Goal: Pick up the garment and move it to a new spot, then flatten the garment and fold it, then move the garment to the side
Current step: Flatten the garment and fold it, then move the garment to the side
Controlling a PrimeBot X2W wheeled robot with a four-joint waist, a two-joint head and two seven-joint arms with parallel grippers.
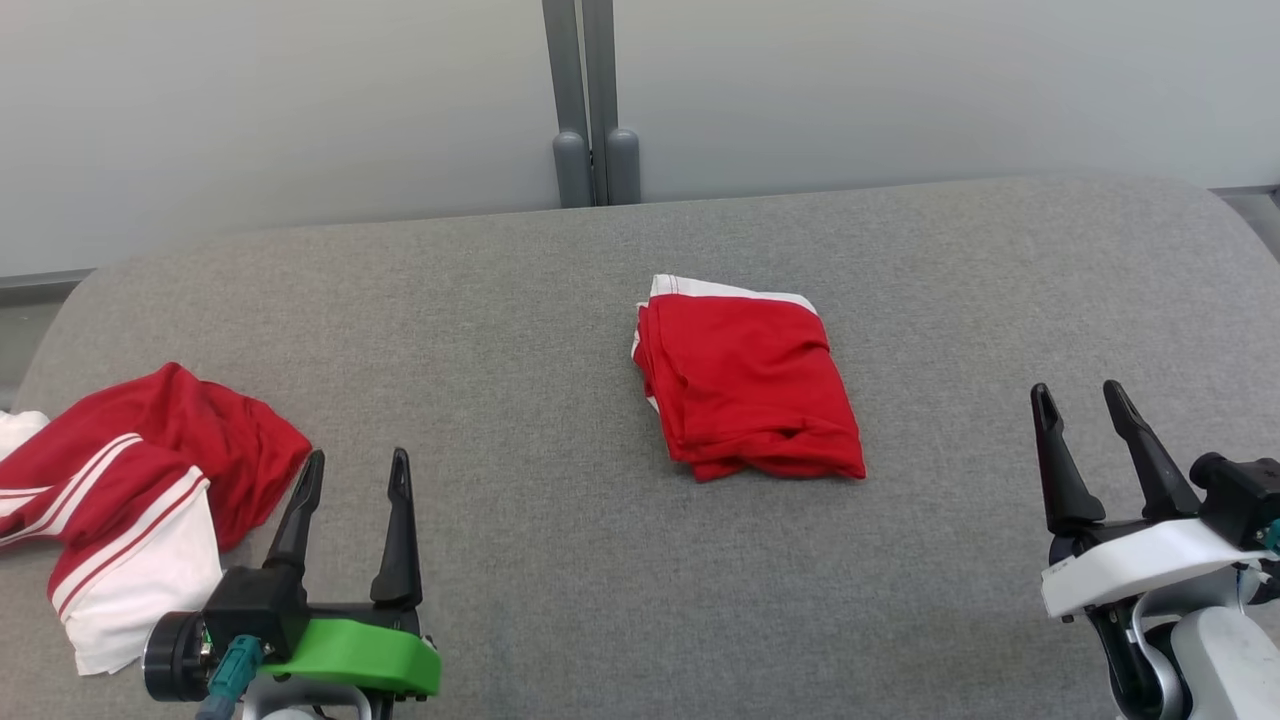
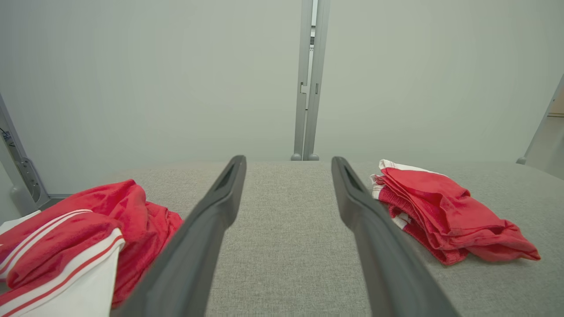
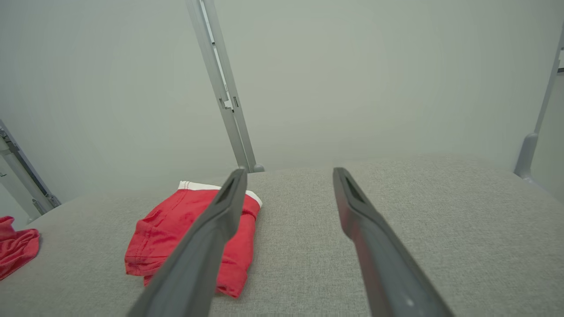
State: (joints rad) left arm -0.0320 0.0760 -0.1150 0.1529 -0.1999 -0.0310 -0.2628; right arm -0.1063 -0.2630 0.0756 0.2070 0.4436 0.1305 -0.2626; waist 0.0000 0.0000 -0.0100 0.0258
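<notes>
Folded garment (image 1: 750, 385) lies flat on the table (image 1: 560, 580), in front of the post (image 1: 597, 150) and slightly to its right. Left gripper (image 1: 357, 460), front-left of the post: released, empty. Right gripper (image 1: 1078, 392), front-right of the post: also spread, empty. Crumpled garment (image 1: 140, 470) sits far left of the post.

Judgement: fold looks done; the sideways move is not yet done. Pinch all layers at one edge, lift low, keep the stack level, and set it down apart from the crumpled garment.
</notes>
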